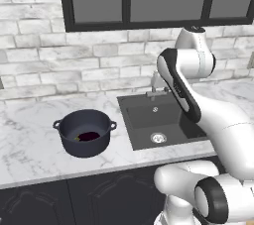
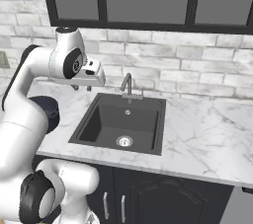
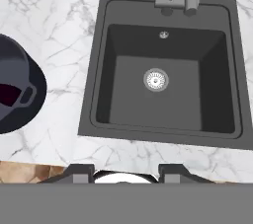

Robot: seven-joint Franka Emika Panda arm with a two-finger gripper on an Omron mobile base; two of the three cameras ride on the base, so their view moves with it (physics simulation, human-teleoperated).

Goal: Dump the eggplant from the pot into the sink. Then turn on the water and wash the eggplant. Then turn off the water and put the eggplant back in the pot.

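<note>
One eggplant (image 1: 88,136) lengthwise left-right

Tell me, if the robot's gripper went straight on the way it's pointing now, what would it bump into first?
Probably the sink: the gripper looks down over the basin, toward its floor near the drain. Nothing seems to lie between, though depth is hard to judge.

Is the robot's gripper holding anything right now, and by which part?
Nothing is held. The gripper hangs open above the sink basin; the dark purple eggplant lies inside the round navy-grey pot.
</note>
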